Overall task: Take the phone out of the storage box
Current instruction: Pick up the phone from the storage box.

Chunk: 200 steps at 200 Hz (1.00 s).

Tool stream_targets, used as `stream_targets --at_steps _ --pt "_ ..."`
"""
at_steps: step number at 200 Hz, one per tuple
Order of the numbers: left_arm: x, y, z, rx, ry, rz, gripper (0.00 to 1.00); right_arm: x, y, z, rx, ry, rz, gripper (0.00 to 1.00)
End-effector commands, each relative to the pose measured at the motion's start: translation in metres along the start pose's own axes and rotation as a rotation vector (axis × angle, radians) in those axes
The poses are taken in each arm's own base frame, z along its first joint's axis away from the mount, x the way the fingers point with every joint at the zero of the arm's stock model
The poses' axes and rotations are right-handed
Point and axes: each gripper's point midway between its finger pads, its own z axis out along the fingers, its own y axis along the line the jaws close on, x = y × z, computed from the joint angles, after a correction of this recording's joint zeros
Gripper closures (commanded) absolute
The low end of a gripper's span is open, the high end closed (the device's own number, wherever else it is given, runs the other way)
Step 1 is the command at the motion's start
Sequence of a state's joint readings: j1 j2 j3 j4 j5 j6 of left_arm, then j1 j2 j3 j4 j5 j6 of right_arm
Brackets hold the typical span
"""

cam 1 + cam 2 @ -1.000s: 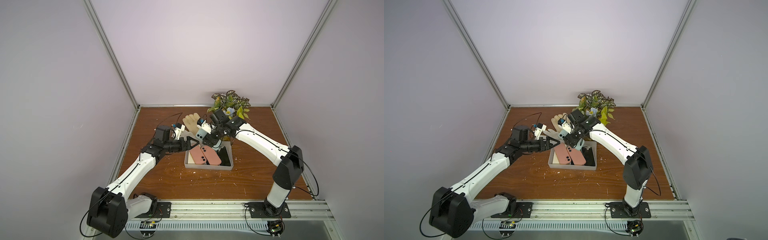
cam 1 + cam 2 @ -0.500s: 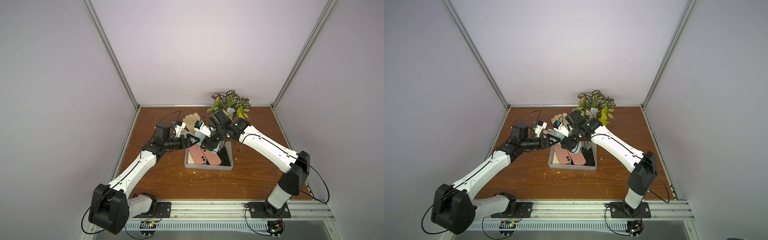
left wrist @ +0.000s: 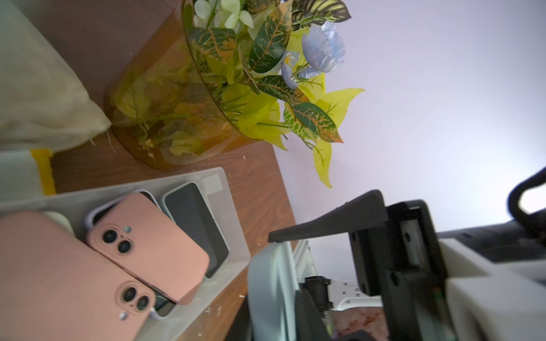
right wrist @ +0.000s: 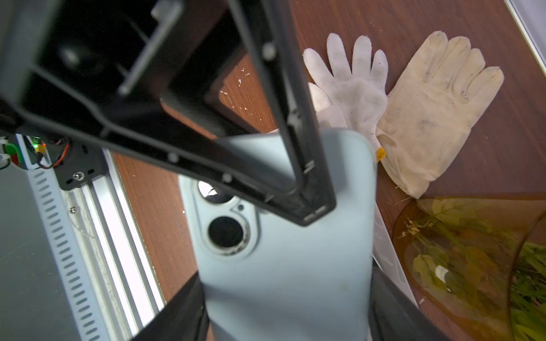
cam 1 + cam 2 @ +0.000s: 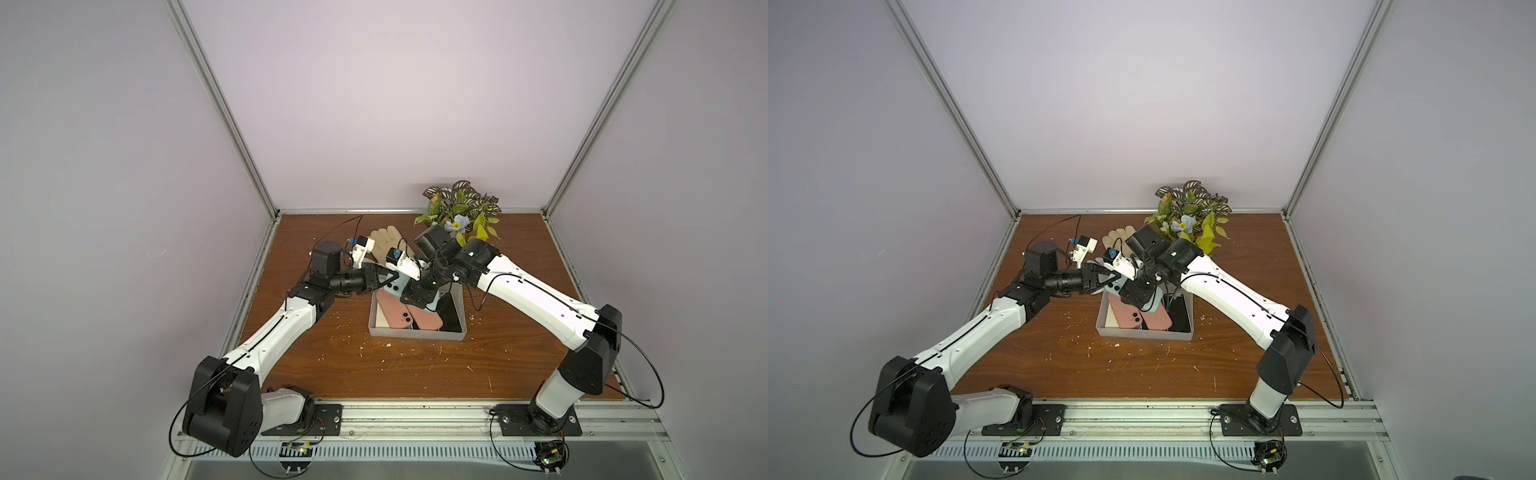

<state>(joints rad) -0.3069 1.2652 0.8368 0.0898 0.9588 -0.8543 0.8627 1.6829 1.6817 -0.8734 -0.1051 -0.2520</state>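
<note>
Left gripper [image 5: 384,282]: snapping from wide open to pinching camera end of pale-blue phone [image 4: 283,265], sharing it with right gripper [image 5: 415,296] clamped on its sides, holding it lifted above storage box [image 5: 415,333] at 11 o'clock corner, looking like handover starting, phone practically out.

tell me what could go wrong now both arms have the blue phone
The left end effector pinches only the camera end of the pale blue cased phone, so it may twist or slip if the right end effector lets go. The phone hangs over the shallow grey plastic storage box; a drop could land it on the pink cased phones inside.
</note>
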Motion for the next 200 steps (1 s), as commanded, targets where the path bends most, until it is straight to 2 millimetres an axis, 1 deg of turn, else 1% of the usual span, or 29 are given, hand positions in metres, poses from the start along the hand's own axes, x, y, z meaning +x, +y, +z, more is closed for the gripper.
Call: stream_targets --at_steps 1,11,35,59,71,95,115,126,146,166,178,191,200 --pt "0.001 -0.003 -0.001 0.041 0.013 0.016 0.9 -0.012 0.002 -0.007 -0.001 -0.049 -0.013 0.44" --pt "0.003 -0.002 -0.001 0.042 0.017 0.011 1.0 -0.013 0.001 -0.005 0.003 -0.047 -0.01 0.44" --pt "0.004 -0.003 -0.001 0.047 0.024 0.007 1.0 -0.015 -0.002 -0.002 0.018 -0.05 -0.008 0.41" --pt "0.002 -0.002 -0.005 0.034 0.011 0.01 1.0 -0.02 -0.006 -0.003 0.032 -0.066 0.002 0.27" --pt "-0.004 -0.002 -0.011 0.039 -0.013 0.002 1.0 -0.021 -0.008 -0.005 0.041 -0.075 0.008 0.23" --pt "-0.02 0.0 -0.031 0.058 -0.104 -0.027 1.0 -0.022 -0.018 -0.012 0.077 -0.092 0.033 0.12" --pt "-0.022 0.006 -0.039 0.049 -0.142 -0.043 1.0 -0.026 -0.025 -0.025 0.082 -0.132 0.056 0.06" --pt "-0.022 0.014 -0.044 0.028 -0.161 -0.056 1.0 -0.03 -0.029 -0.033 0.074 -0.16 0.075 0.05" --pt "-0.024 0.028 -0.063 -0.025 -0.209 -0.074 1.0 -0.033 -0.039 -0.05 0.081 -0.211 0.115 0.05" --pt "-0.022 0.033 -0.078 -0.056 -0.253 -0.083 1.0 -0.031 -0.051 -0.062 0.102 -0.246 0.155 0.04" --pt "-0.017 0.033 -0.078 -0.045 -0.24 -0.089 1.0 -0.028 -0.059 -0.067 0.113 -0.265 0.179 0.04" --pt "-0.007 0.025 -0.073 0.032 -0.185 -0.103 1.0 -0.023 -0.066 -0.072 0.122 -0.277 0.201 0.04" --pt "-0.003 0.025 -0.07 0.029 -0.159 -0.108 1.0 -0.021 -0.07 -0.075 0.131 -0.282 0.208 0.04"
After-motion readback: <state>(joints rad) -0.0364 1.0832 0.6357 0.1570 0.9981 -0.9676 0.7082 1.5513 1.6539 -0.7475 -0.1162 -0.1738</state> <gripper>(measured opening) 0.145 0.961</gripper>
